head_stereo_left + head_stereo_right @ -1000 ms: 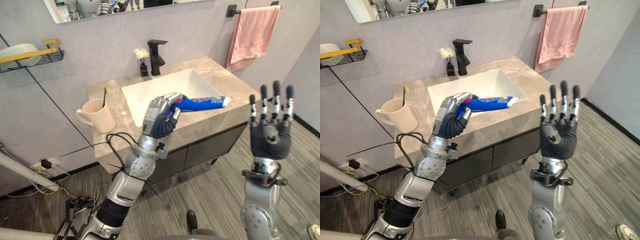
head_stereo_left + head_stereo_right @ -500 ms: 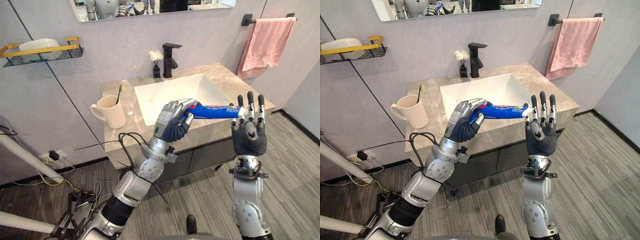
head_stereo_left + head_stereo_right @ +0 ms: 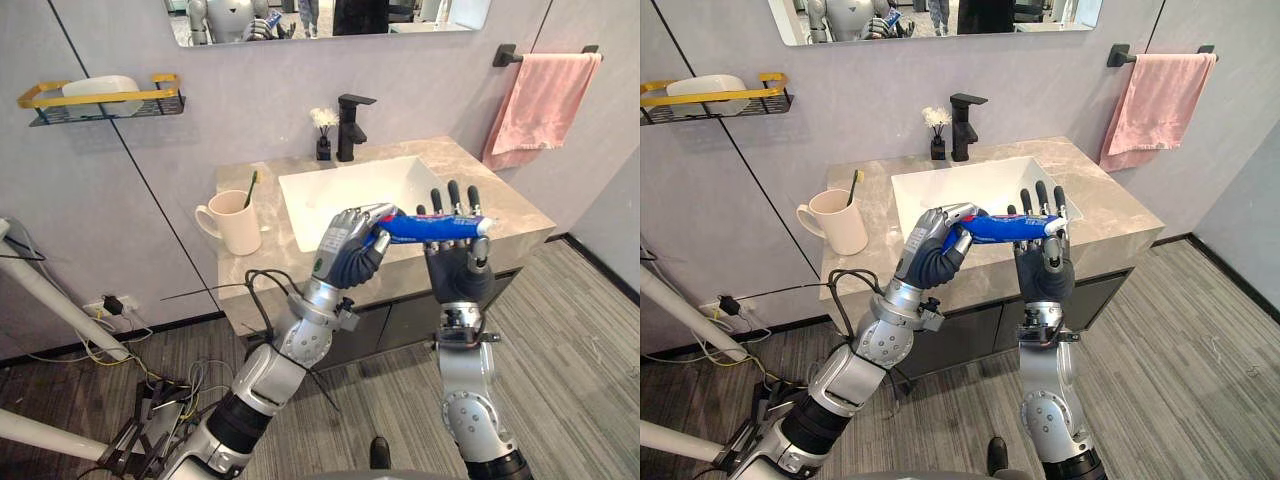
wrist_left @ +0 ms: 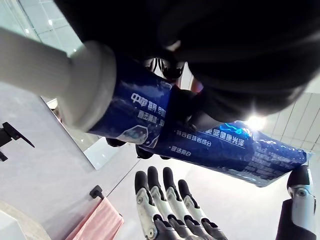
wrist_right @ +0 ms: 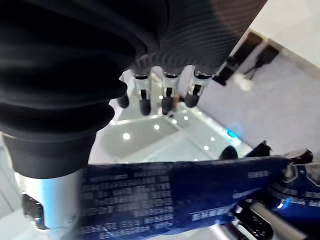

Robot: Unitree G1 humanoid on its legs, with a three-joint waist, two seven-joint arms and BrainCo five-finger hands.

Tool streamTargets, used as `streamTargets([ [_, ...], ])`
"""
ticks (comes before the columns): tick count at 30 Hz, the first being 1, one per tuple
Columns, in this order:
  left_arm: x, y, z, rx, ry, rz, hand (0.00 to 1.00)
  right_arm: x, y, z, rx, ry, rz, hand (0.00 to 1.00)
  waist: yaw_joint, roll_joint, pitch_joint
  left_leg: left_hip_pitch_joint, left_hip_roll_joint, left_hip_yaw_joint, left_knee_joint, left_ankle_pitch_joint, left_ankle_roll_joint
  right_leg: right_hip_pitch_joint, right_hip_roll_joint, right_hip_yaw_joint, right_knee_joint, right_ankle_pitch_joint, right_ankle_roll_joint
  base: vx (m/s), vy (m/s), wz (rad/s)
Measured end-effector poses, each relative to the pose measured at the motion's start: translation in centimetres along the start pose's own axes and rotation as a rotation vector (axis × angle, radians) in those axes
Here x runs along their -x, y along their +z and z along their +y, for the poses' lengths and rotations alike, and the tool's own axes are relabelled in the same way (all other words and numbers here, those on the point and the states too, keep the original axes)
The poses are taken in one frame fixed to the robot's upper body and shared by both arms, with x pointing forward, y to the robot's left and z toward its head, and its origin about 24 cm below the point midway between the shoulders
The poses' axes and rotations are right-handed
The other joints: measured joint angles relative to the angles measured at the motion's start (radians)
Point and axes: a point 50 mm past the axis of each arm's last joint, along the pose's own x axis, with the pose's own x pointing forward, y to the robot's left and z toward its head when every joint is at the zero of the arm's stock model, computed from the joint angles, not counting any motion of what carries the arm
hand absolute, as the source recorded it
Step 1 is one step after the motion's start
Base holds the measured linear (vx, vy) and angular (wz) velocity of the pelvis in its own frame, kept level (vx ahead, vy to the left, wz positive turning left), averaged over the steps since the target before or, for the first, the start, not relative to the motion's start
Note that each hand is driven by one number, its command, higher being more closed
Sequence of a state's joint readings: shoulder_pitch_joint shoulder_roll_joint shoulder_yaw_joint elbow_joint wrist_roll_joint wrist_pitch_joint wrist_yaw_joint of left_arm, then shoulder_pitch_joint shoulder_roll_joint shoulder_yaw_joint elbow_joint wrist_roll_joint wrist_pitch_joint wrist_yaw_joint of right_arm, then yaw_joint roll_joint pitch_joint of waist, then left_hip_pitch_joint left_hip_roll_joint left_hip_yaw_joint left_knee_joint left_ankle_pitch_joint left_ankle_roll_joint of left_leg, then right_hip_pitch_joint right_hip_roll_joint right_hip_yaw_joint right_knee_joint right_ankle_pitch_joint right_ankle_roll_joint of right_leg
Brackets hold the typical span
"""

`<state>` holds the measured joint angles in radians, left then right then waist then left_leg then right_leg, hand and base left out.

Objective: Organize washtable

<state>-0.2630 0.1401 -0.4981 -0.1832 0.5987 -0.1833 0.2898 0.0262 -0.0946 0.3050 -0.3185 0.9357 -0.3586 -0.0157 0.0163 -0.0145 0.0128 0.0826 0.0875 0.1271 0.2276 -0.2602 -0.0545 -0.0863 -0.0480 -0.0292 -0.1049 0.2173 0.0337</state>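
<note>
- Left hand [image 3: 350, 252] is clamping the blue toothpaste tube [image 3: 432, 227], with fingers and thumb curling round one end of it.
- Tube is hanging in the air, roughly level, over the front edge of the countertop [image 3: 512, 207] and just in front of the sink basin [image 3: 352, 188]. It is not resting on anything.
- Free end of the tube is reaching across to the right hand [image 3: 458, 272] and crossing in front of its upper palm and finger bases.
- Right hand is standing upright, palm facing the camera, with fingers straight and close together, pointing up. Nothing is curling round the tube.
- Right wrist view is showing the tube running across just past the palm, with the straight fingers beyond it. I can't tell whether palm or thumb is actually touching it.
- Left wrist view is showing the same grip: dark fingers wrapping the blue body, with the right hand's fingers in the background.
- Cream mug [image 3: 236, 224] is sitting on the counter left of the basin, and a toothbrush [image 3: 250, 186] is leaning in it.
- Black faucet [image 3: 351, 126] is standing at the back of the basin, with a small vase of white flowers [image 3: 323, 135] just beside it.
- Pink towel [image 3: 540, 105] is hanging from a bar on the wall to the right.
- Wall shelf with a yellow rail [image 3: 105, 99] is carrying a white item, up left of the mug.
</note>
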Motion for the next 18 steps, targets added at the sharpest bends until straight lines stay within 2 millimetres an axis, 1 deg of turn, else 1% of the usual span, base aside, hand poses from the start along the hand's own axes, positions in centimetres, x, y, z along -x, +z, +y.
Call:
streamTargets([
  [5,0.1,-0.3,-0.3,0.002,-0.007,0.007,1.00,0.2,-0.8,0.2,0.001,0.027,0.050,0.00,0.000,-0.012,-0.008,0.000,0.000,0.000,0.000,0.000,0.000,0.000,0.000,0.000,0.000,-0.001,0.000,0.00,0.000,0.00],
  [8,0.2,-0.5,-0.4,-0.001,-0.012,0.008,1.00,0.3,-0.9,0.3,0.057,0.069,0.073,0.00,0.000,-0.017,-0.011,0.000,0.000,0.000,0.000,0.000,0.000,0.000,0.000,0.000,0.000,-0.001,0.000,0.00,0.000,0.00],
  [11,0.4,-0.2,-1.0,0.006,-0.052,-0.005,1.00,0.6,-1.4,0.6,0.171,0.166,0.148,0.00,0.000,-0.018,-0.013,0.000,0.000,0.002,-0.001,0.000,0.000,0.000,0.000,0.000,0.000,0.000,0.000,0.00,0.000,0.00],
  [15,0.4,-0.1,-1.0,0.008,-0.066,-0.017,1.00,0.7,-1.1,0.4,0.250,0.195,0.155,0.00,0.000,-0.018,-0.013,0.002,0.000,0.006,-0.001,0.000,0.000,-0.001,0.002,0.004,0.000,-0.001,0.000,0.00,0.000,-0.02],
  [18,0.4,0.0,-0.9,0.009,-0.069,-0.024,1.00,0.4,-0.3,0.3,0.334,0.206,0.124,0.00,0.000,-0.018,-0.012,0.004,0.000,0.010,-0.002,0.000,0.000,-0.001,0.003,0.008,0.000,-0.002,0.002,0.00,0.000,-0.04],
])
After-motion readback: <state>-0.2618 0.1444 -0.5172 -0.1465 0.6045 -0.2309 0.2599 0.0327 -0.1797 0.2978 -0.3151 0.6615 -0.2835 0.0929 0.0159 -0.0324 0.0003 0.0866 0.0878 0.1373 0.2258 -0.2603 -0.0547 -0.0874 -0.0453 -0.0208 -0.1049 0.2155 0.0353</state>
